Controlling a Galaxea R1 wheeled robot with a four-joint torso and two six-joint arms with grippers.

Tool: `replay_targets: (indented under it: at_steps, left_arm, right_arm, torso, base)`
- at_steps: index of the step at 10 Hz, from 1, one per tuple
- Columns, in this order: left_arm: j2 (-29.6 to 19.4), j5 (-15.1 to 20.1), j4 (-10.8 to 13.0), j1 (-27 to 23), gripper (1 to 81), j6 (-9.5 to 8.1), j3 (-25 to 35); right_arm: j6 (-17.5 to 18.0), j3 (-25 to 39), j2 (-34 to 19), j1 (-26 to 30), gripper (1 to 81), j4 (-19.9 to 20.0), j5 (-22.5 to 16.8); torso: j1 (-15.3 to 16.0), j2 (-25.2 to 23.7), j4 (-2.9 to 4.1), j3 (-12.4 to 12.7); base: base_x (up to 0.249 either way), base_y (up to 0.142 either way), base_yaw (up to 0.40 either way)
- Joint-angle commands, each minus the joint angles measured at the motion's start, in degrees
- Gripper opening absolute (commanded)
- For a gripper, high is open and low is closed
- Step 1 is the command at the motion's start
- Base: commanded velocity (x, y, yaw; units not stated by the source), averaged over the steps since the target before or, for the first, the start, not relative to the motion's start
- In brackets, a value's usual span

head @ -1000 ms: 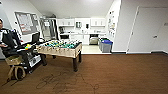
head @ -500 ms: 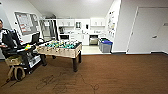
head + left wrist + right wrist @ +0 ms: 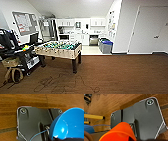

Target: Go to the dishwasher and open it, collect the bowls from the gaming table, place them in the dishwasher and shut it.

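Head cam: kitchenette at far end of room, steel dishwasher (image 3: pixel 93 40) under white counter, door up, well apart from robot across brown wood floor (image 3: pixel 120 75). Foosball table (image 3: pixel 60 49) mid-left, blue bins (image 3: pixel 106 46) beside dishwasher. Left wrist cam: blue bowl (image 3: pixel 71 125) close at left gripper, looks carried; fingers not visible, can't tell grip. Right wrist cam: orange bowl (image 3: pixel 120 131) close at right gripper, same, can't tell grip.
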Motion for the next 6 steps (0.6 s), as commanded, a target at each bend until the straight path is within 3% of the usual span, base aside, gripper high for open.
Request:
replay_targets:
  at_steps: [1, 6]
  left_arm:
    - [-0.93, 1.18, 0.77, -1.88, 1.0, 0.20, 0.11]
    - [-0.93, 1.09, 0.68, -1.89, 1.0, 0.19, 0.11]
  right_arm:
    - [0.02, 0.13, -1.33, 1.53, 1.0, -0.94, -1.26]
    - [-0.06, 0.13, -0.98, 1.79, 1.0, -0.94, -1.35]
  torso:
    - [0.00, 0.00, 0.00, 0.00]
    - [0.00, 0.00, 0.00, 0.00]
  base:
    - [0.135, 0.000, 0.000]
    - [0.135, 0.000, 0.000]
